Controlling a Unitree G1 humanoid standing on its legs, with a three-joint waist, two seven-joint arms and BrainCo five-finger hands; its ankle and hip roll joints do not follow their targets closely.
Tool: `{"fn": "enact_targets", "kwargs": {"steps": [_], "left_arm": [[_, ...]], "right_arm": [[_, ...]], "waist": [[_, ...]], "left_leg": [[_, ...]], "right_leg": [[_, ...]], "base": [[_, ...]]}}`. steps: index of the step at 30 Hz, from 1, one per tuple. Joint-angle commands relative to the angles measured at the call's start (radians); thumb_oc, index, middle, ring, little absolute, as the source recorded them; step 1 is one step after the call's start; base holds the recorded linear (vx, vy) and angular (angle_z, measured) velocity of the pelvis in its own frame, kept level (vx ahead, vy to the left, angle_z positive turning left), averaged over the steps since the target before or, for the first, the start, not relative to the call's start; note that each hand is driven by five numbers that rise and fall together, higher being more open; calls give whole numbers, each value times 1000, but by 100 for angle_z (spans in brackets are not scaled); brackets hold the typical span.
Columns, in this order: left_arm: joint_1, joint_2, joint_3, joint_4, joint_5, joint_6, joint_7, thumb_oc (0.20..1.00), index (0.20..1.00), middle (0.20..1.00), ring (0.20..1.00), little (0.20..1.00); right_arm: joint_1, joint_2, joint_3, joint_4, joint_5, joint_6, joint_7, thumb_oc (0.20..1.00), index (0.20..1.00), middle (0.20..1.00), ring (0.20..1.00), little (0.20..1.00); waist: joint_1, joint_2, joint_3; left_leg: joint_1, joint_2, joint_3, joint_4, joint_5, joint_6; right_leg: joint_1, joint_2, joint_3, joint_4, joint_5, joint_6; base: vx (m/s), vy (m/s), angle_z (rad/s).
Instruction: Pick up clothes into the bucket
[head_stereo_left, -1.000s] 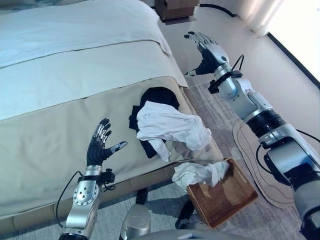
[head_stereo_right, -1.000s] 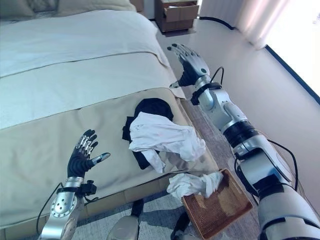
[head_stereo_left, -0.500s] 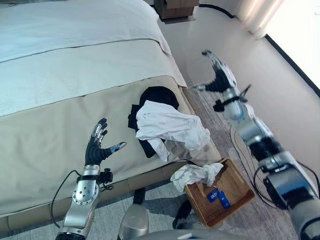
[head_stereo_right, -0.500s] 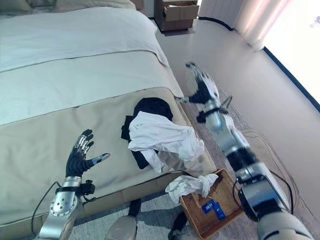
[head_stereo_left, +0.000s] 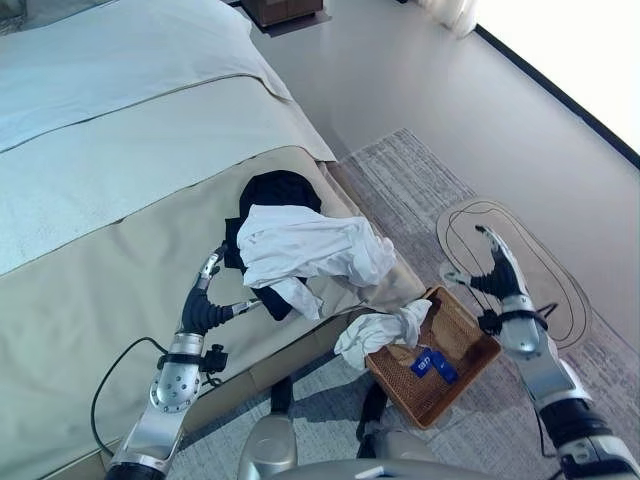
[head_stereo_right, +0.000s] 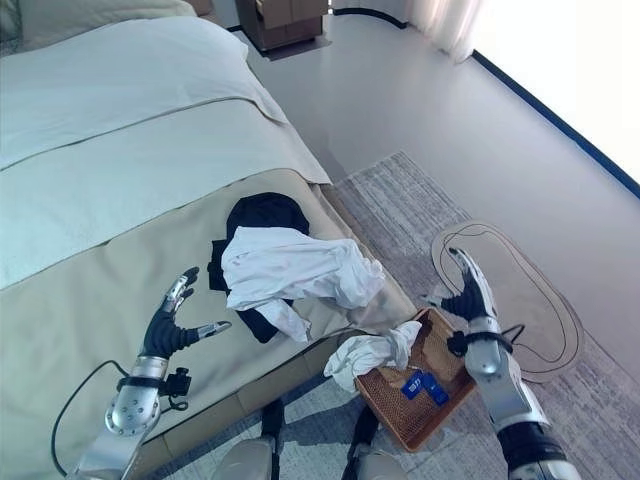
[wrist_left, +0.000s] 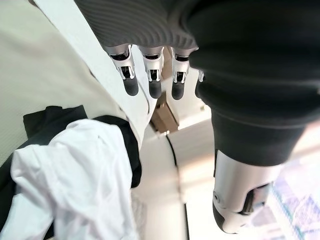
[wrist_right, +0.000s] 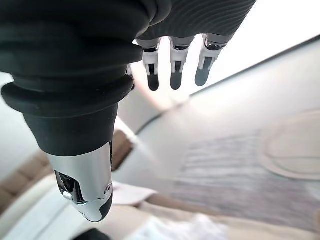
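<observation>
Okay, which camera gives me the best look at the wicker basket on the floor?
The right eye view shows the wicker basket best: whole, beside the bed's corner, with a white garment draped over its rim and blue items inside. The left eye view shows the same, slightly farther from the lower edge. I cannot make out the basket in either wrist view.

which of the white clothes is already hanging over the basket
The smaller white garment, draped over the rim of the brown woven basket on the floor. The larger white garment lies on the bed, atop dark clothes.
</observation>
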Motion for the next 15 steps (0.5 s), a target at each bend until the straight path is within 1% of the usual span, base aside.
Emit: {"fn": "enact_targets", "kwargs": {"steps": [1, 4, 7, 10, 12, 13, 14, 15], "left_arm": [[-25, 51, -22, -38, 40, -69, 13, 1000, 1000, 1000, 1000, 1000], [-72, 97, -75, -41, 117, -68, 5, 1000, 1000, 1000, 1000, 1000], [-155, 111, -158, -36, 135, -77, 11, 1000, 1000, 1000, 1000, 1000], [-272, 107, -253, -2, 174, -73, 25, 1000, 1000, 1000, 1000, 1000], [-351, 86, -311, 35, 176, -71, 39, 1000, 1000, 1000, 1000, 1000], [-353, 85, -312, 37, 176, -71, 40, 1000, 1000, 1000, 1000, 1000], [-442, 63, -365, 84, 197, -57, 56, 1000, 1000, 1000, 1000, 1000], [-484, 50, -395, 118, 214, -52, 64, 1000, 1000, 1000, 1000, 1000]], "right_arm": [[-32, 30, -17, 13, 35, -63, -57, 1000, 1000, 1000, 1000, 1000], [-15, 51, -10, 35, 66, -73, -63, 1000, 1000, 1000, 1000, 1000], [-24, 62, 5, 36, 84, -82, -74, 1000, 1000, 1000, 1000, 1000], [-49, 60, 17, 17, 100, -88, -85, 1000, 1000, 1000, 1000, 1000], [-81, 58, 26, 18, 120, -93, -96, 1000, 1000, 1000, 1000, 1000], [-82, 58, 25, 19, 120, -93, -96, 1000, 1000, 1000, 1000, 1000], [-121, 54, 37, 14, 129, -93, -115, 1000, 1000, 1000, 1000, 1000], [-139, 50, 41, 14, 133, -92, -124, 1000, 1000, 1000, 1000, 1000]], "waist": [[-17, -39, -25], [-40, -27, -1], [-62, -14, 34], [-90, 0, 80], [-106, 6, 112], [-105, 6, 112], [-124, 5, 150], [-134, 3, 163]], "left_leg": [[-69, 10, 18, 84, -34, 38], [-82, 11, 21, 95, -36, 37], [-99, 6, 23, 108, -37, 40], [-129, 6, 32, 138, -42, 44], [-159, 9, 40, 169, -47, 46], [-161, 10, 41, 171, -47, 46], [-206, 14, 47, 211, -50, 46], [-235, 16, 51, 239, -53, 45]], "right_leg": [[-19, -130, 9, 80, 16, 109], [-37, -134, 21, 94, 12, 108], [-67, -141, 37, 127, 3, 106], [-120, -150, 61, 176, -7, 102], [-164, -156, 78, 213, -12, 95], [-166, -156, 79, 215, -13, 95], [-216, -161, 96, 248, -13, 90], [-242, -161, 102, 263, -14, 87]], "base": [[-45, -6, -2], [-54, 8, -2], [-68, 23, -3], [-120, 41, -11], [-120, 38, -14], [-166, 20, -17], [-168, 5, -20], [-204, 0, -23]]}}
